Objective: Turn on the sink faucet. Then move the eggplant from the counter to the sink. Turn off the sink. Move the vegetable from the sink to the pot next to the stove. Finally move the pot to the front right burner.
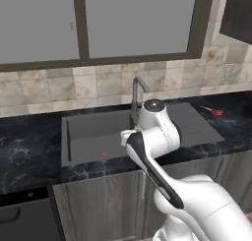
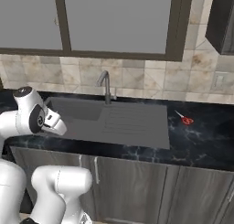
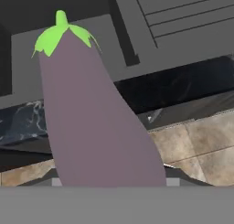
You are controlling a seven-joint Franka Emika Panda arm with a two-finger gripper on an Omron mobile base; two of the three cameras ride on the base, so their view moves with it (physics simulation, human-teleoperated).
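Observation:
The pale purple eggplant (image 3: 91, 118) with its green cap stands large and close in the hand view, held in my gripper; the fingertips are hidden behind it. My gripper (image 2: 61, 127) hangs at the front edge of the sink (image 1: 93, 136), above the basin's near rim. A sliver of the eggplant's green stem (image 1: 129, 132) peeks out beside my wrist. The dark gooseneck faucet (image 1: 138, 90) rises behind the basin, and I see no water running from it. The black marble counter (image 1: 24, 151) surrounds the sink. The pot and stove are out of view.
A ribbed drainboard (image 2: 132, 120) lies to the right of the basin. A small red-handled tool (image 2: 184, 119) rests on the counter further right. A red drain mark (image 1: 105, 154) sits on the basin floor. Windows and a tiled wall stand behind.

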